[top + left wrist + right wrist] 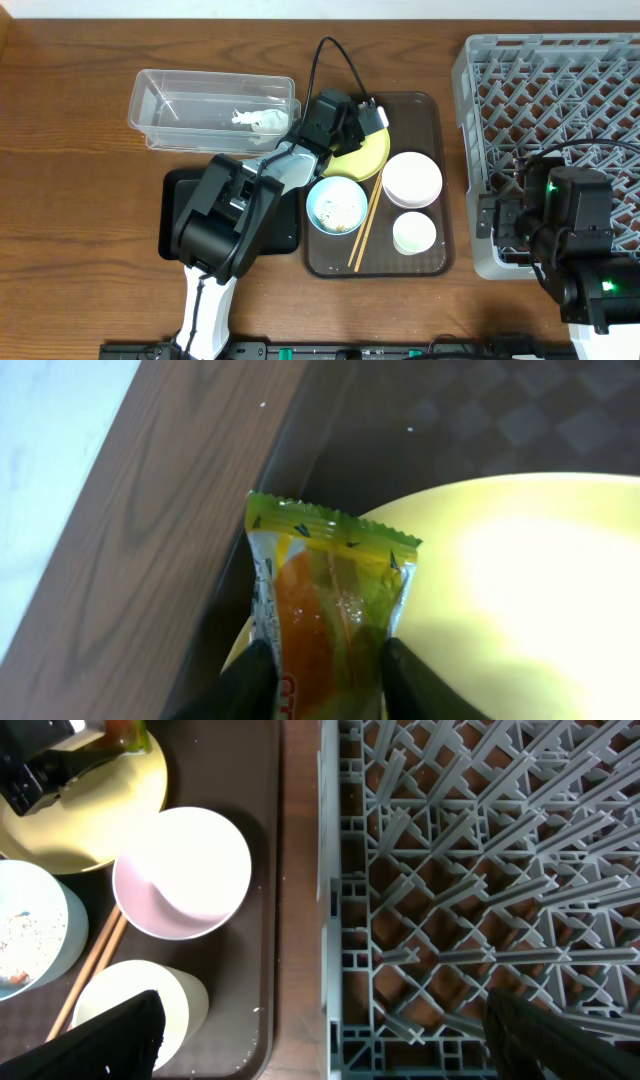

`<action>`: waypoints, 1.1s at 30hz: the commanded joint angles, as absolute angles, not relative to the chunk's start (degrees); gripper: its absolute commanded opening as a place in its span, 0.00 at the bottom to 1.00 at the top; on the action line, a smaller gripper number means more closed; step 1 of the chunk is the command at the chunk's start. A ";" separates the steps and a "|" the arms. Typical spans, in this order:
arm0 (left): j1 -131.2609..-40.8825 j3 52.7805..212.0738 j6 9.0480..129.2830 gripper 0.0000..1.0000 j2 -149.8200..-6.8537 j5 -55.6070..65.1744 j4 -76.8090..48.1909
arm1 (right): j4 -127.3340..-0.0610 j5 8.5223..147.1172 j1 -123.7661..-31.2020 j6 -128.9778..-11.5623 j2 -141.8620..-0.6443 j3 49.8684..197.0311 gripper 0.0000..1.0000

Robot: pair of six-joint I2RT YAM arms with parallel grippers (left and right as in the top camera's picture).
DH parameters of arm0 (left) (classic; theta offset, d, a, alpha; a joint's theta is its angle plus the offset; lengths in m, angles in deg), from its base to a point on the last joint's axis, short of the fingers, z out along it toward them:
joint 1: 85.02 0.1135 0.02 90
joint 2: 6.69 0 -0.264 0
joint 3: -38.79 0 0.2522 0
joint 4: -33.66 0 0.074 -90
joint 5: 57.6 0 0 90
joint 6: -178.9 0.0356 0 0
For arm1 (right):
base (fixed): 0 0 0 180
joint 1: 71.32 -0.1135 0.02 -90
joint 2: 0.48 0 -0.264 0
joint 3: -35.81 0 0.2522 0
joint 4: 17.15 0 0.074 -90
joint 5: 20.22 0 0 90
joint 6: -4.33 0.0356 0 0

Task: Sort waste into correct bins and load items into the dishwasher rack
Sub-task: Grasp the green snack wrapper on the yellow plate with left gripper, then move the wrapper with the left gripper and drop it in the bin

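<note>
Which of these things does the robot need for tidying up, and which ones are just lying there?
For the job: snack wrapper, tissue, food scraps, clear tub, black tray, yellow plate, light-blue bowl, white bowl, white cup, chopsticks, grey rack.

Just lying there: brown serving tray, wooden table.

Probably a robotics lab bench staged as a canteen dish-return. A wood-grain table [70, 220] holds a brown serving tray [425, 115] and a grey dishwasher rack [560, 90], with a cabled left arm [225, 215] and right arm [575, 230].
</note>
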State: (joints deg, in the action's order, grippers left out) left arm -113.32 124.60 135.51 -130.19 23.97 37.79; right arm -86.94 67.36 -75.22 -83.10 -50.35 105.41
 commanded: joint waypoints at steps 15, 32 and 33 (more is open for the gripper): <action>-113.40 125.28 117.00 0.06 -127.05 24.04 36.67 | -87.10 66.79 -75.64 -82.73 -50.26 106.67 0.99; -113.97 125.28 101.68 0.06 -106.74 24.28 16.85 | -87.12 66.77 -75.64 -82.73 -50.26 106.67 0.99; -113.97 125.28 100.30 0.06 -105.36 25.11 16.21 | -87.12 66.77 -75.64 -82.73 -50.26 106.67 0.99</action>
State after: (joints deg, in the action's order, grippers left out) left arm -113.95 124.58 106.86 -108.73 23.84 17.22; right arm -87.01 67.32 -75.22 -83.10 -50.35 105.56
